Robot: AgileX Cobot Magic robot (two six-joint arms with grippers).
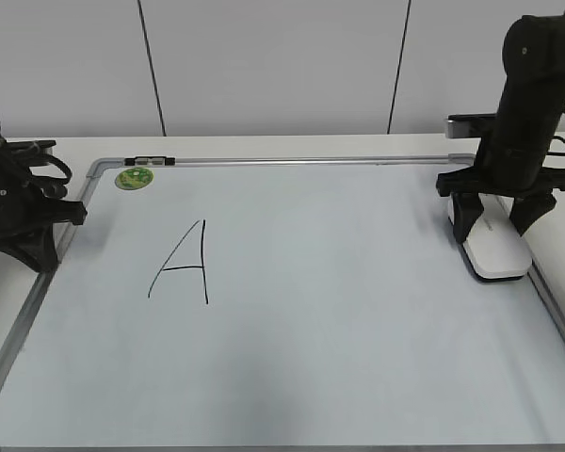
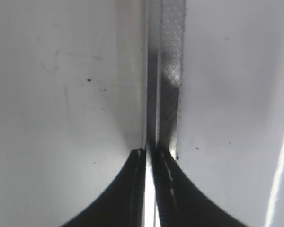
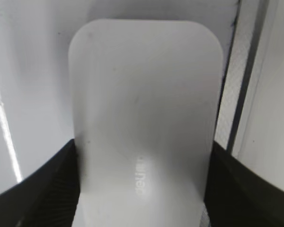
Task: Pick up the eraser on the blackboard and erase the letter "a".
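Observation:
The white eraser lies flat at the right edge of the blackboard, a white board with a silver frame. My right gripper straddles the eraser's far end, a finger against each long side. In the right wrist view the eraser fills the space between the fingers of the gripper, with grey lettering on top. My left gripper is shut and empty over the board's left frame; it also shows in the left wrist view. A large capital "A" is on the board. No small "a" shows.
A round green magnet sits at the board's far left corner, beside a small dark clip on the top frame. The frame rail runs under the left gripper and the right rail runs beside the eraser.

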